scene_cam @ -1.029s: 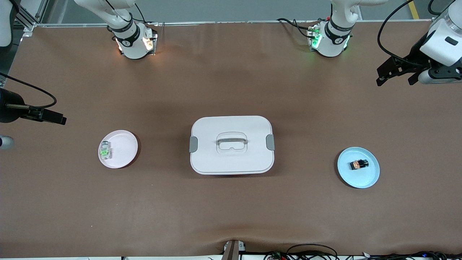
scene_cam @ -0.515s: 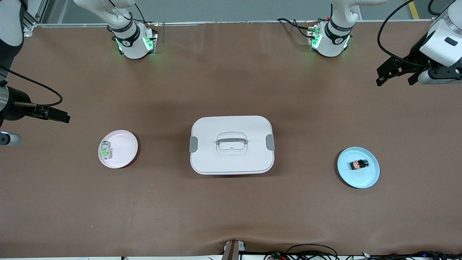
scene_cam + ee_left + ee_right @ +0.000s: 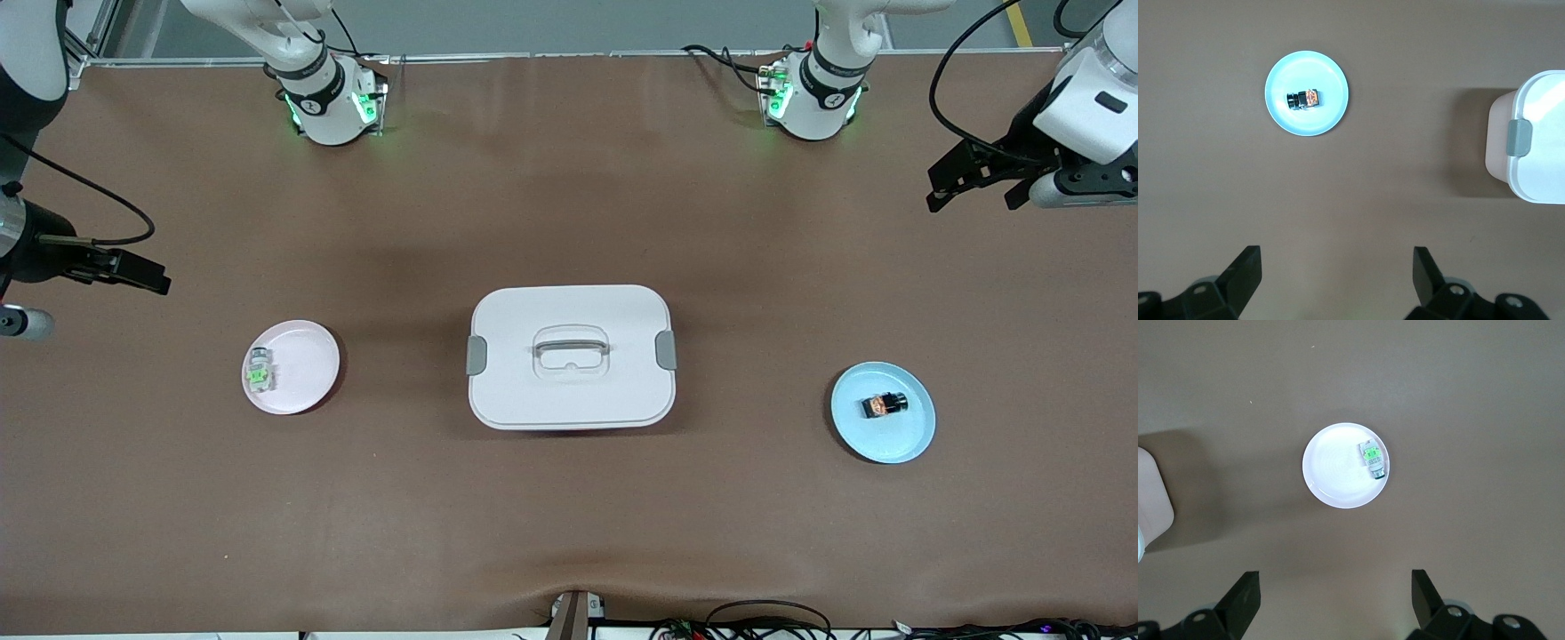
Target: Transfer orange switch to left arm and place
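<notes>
2 plates [image 3: 307, 378], 2 switches [image 3: 885, 405], 1 box [image 3: 571, 391], 2 claws [image 3: 976, 187].

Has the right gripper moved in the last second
Yes. The right gripper, open, has shifted slightly up the front view, away from the pink plate, and it is now a little farther from the front camera's edge of the table.
</notes>
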